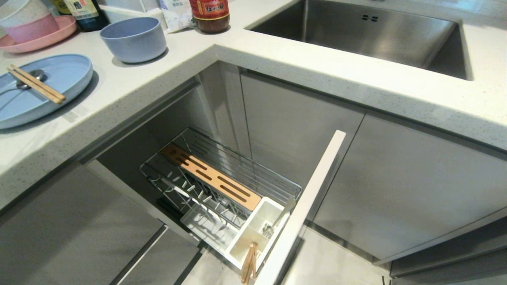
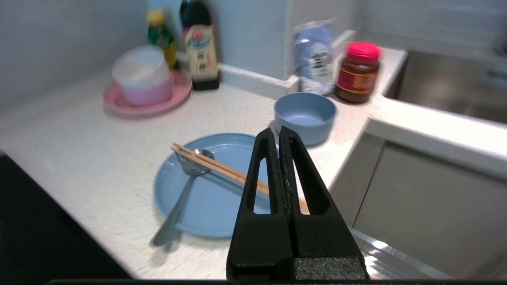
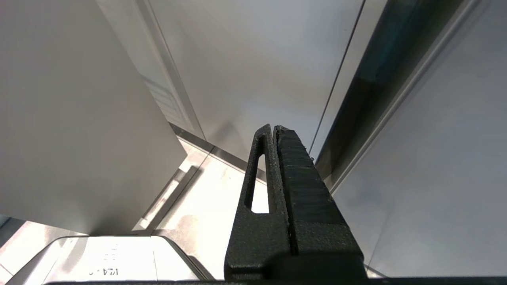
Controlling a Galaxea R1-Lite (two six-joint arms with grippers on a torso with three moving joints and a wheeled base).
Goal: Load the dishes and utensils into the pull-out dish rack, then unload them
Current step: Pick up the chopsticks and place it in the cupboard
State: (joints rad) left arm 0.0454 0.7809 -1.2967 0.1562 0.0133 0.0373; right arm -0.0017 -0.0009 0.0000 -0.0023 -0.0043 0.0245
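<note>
The light blue oval plate point(image 1: 59, 75) lies on the counter at the left, with the wooden chopsticks point(image 1: 37, 84) and the silver spoon point(image 1: 29, 77) across it. The blue-grey bowl point(image 1: 134, 38) stands behind it. Below, the pull-out dish rack point(image 1: 237, 170) is drawn out, showing its wooden strip point(image 1: 212, 177), white cutlery cup point(image 1: 257, 229) and pale front panel point(image 1: 305, 209). Another pair of chopsticks point(image 1: 248, 267) leans in the cup. My left gripper point(image 2: 278, 130) is shut and empty, held back short of the plate and the bowl point(image 2: 305, 116). My right gripper point(image 3: 273, 127) hangs shut, low by the cabinet fronts.
A pink plate with stacked pink and white bowls point(image 1: 35, 27), dark bottles point(image 1: 85, 14), a bag point(image 1: 176, 14) and a red-lidded sauce jar point(image 1: 210, 16) line the back of the counter. The steel sink point(image 1: 364, 35) lies to the right. Grey cabinet doors flank the rack.
</note>
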